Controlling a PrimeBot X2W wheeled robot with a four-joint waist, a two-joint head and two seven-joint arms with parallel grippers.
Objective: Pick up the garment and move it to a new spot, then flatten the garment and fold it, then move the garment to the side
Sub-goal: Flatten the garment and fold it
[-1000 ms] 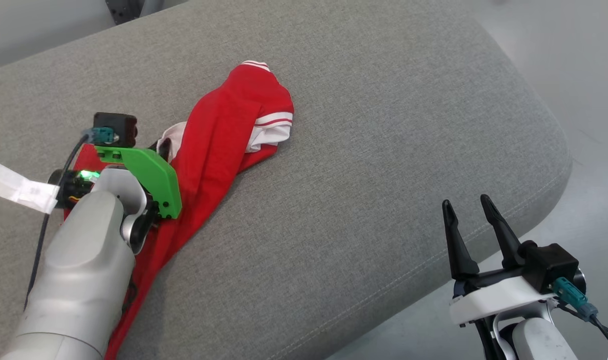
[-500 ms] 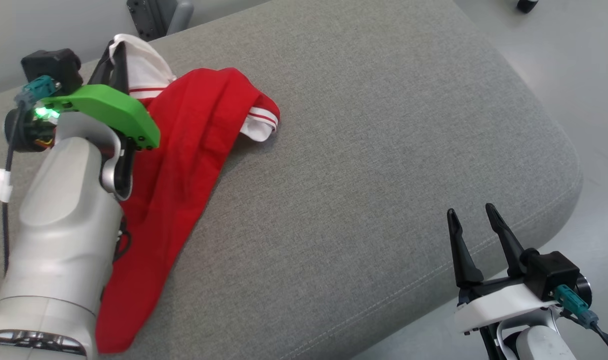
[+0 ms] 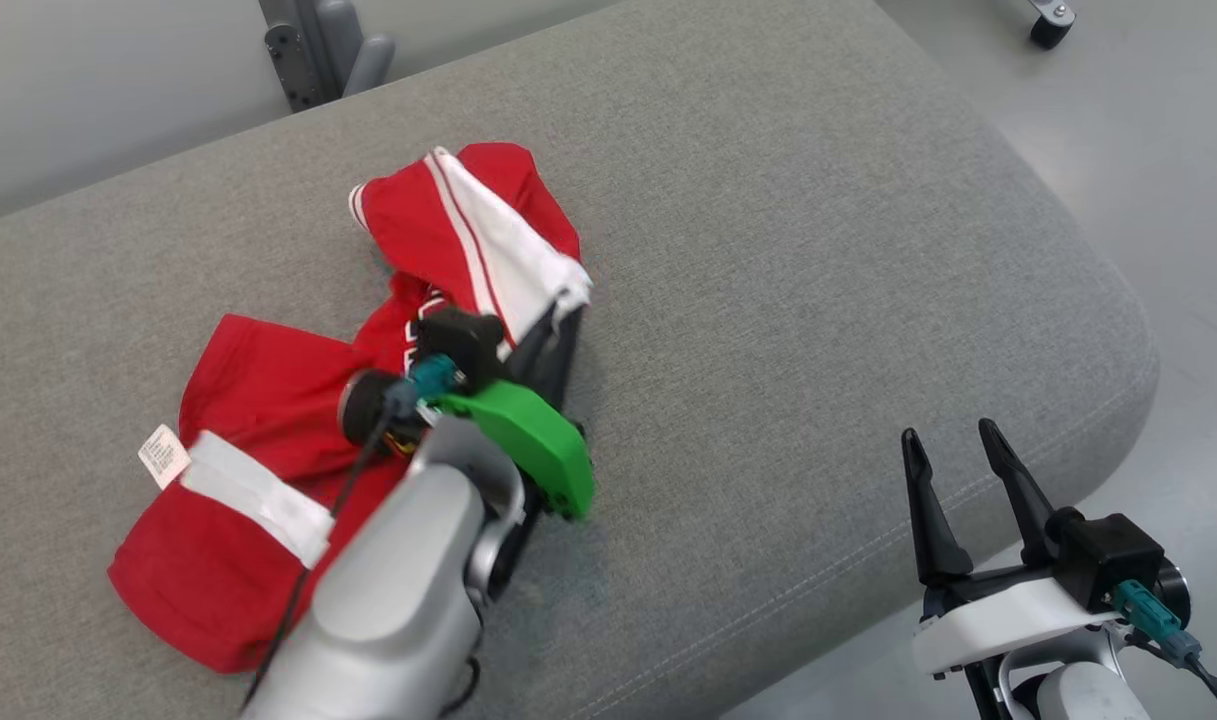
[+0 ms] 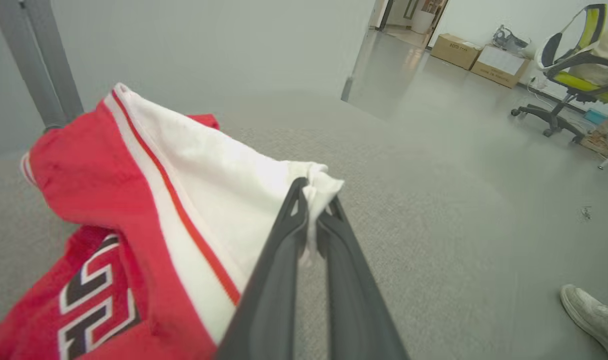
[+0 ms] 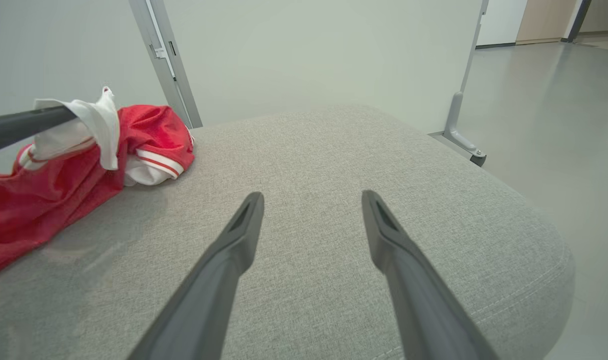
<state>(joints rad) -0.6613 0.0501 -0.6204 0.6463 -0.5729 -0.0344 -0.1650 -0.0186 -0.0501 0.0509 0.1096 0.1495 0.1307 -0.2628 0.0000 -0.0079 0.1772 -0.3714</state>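
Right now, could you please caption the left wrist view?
Left claw shut on the white edge of the red garment over the cushion.

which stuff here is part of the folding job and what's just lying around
Job: garment, red and white; left tool, shut on its white edge; right tool, open; grey cushion under it.
Lying about: office chair; cardboard boxes; a person's shoe.
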